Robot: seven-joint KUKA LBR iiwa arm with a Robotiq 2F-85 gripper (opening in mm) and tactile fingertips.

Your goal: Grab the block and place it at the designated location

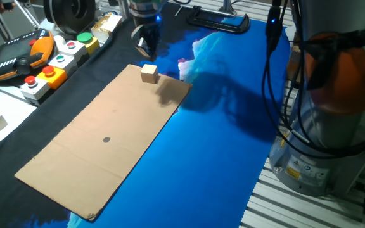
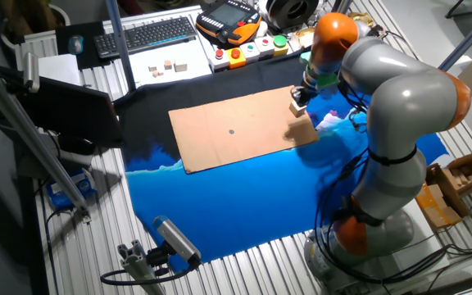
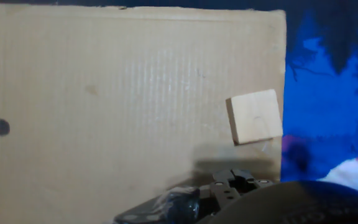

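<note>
While the jaws (image 1: 146, 43) hang above the cardboard's (image 1: 106, 152) far corner, the block (image 1: 149, 73) sits on the cardboard just below and slightly beside them, untouched. Whether they are released or clenched, I cannot tell. The dot (image 1: 106, 140) lies well away from the jaws along the cardboard.
</note>
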